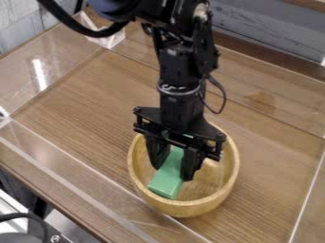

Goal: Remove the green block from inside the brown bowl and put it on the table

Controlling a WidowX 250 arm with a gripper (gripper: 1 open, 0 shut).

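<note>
The table (76, 104) has a clear wall on its left. Toward the front sits the bowl (216, 195). The gripper (174, 169) points down, its fingers closed partway on the green block (168, 180). The block tilts, low end bottom-left, over the bowl.

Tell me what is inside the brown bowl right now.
The green block sits tilted in the brown bowl, between the gripper fingers. Whether it touches the bowl's floor cannot be seen; the gripper covers its upper end.
</note>
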